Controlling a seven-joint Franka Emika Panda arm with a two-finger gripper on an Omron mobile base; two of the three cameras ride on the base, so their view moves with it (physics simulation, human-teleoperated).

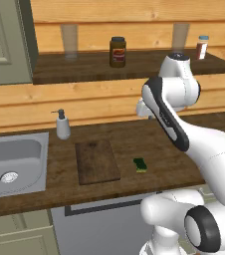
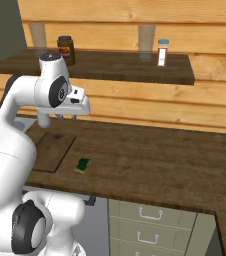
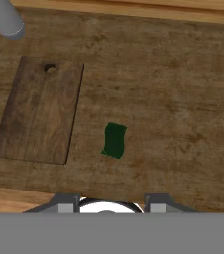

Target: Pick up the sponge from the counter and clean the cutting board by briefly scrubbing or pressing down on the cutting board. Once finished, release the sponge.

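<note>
Dark wood counter (image 1: 134,137) carries the sponge (image 1: 140,165), just right of the cutting board (image 1: 97,161). Soft and light, it is best pinched across its short sides. The gripper (image 3: 111,201) is held open, empty, high above.

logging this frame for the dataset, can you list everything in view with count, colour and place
sponge: 1, dark green top with yellow layer, on the counter just right of the cutting board, apart from it
cutting board: 1, dark brown, flat on the counter between sink and sponge
counter: 1, dark brown wood planks, running along the wall
sink: 1, steel grey, inset at the counter's left end
soap dispenser: 1, pale grey, on the counter behind the sink's right corner
wall shelf: 1, dark wood, above the counter
jar: 1, dark brown, on the shelf
glasses: 2, clear, on the shelf
small bottle: 1, white with blue cap, on the shelf
drawers: pale, under the counter's right part
tool: 1, white, raised above the counter, holding nothing
</note>
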